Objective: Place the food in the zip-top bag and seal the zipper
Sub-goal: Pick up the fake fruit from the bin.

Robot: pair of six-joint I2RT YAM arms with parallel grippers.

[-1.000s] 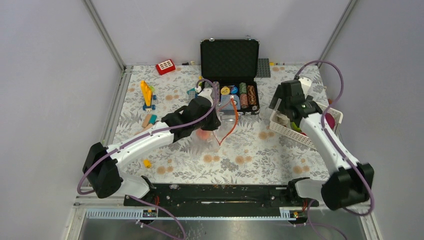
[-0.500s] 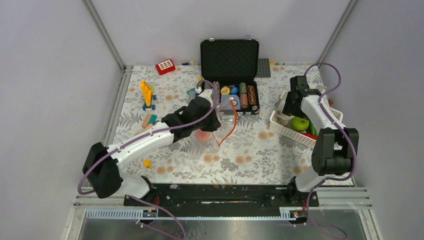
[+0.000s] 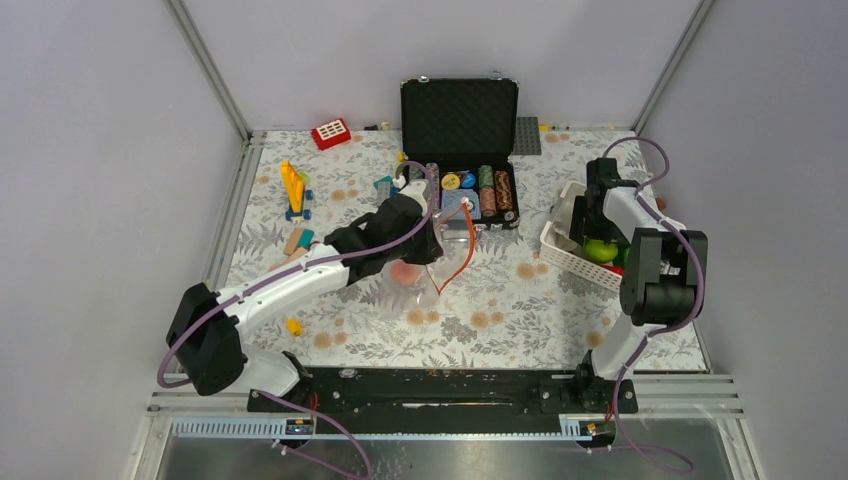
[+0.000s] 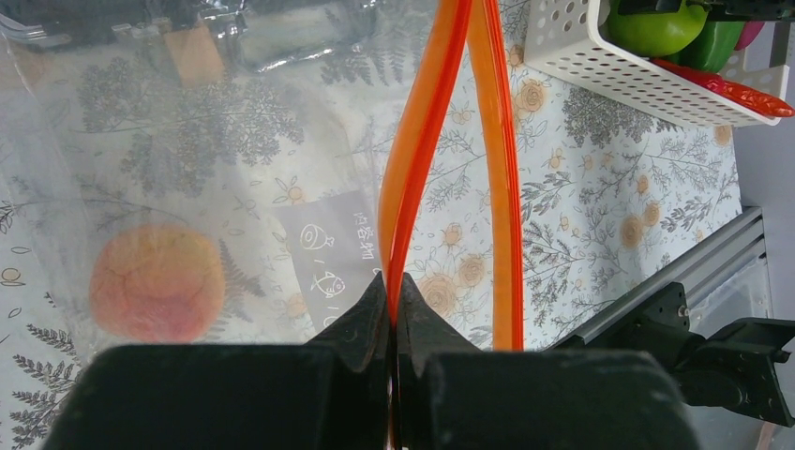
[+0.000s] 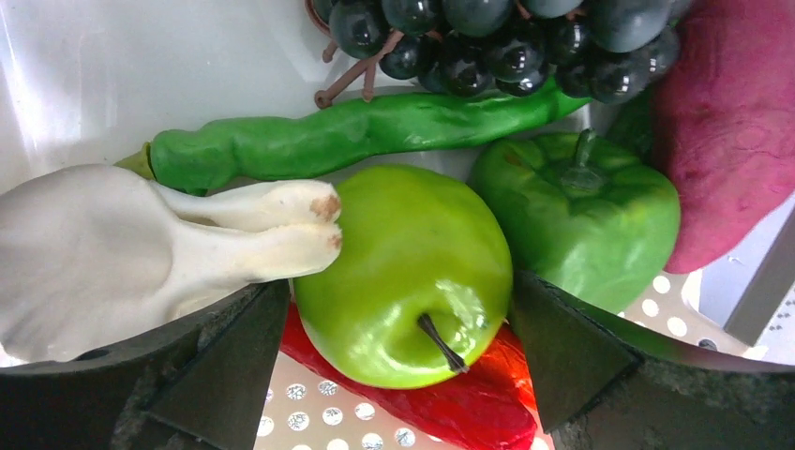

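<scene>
My left gripper [image 3: 432, 252] is shut on the orange-red zipper [image 4: 422, 187] of the clear zip-top bag [image 3: 445, 250] and holds its mouth up and apart. An orange-red food piece [image 4: 157, 281] lies inside the bag. My right gripper [image 3: 592, 232] is open down in the white basket [image 3: 560, 255]. In the right wrist view its fingers straddle a green apple [image 5: 403, 272]. Around the apple lie a white mushroom [image 5: 122, 253], a green bean pod [image 5: 356, 136], a green pepper [image 5: 581, 216], dark grapes [image 5: 506, 37], a magenta sweet potato [image 5: 731, 122] and a red chili [image 5: 450, 403].
An open black case [image 3: 460, 115] with poker chip stacks stands just behind the bag. A red block [image 3: 331, 133], a yellow and blue toy [image 3: 293, 190] and a small yellow piece [image 3: 293, 326] lie on the left of the floral tablecloth. The basket sits at the right edge.
My right arm has folded back and lowered its gripper into the basket, over the green apple. My left gripper and the bag have barely moved.
</scene>
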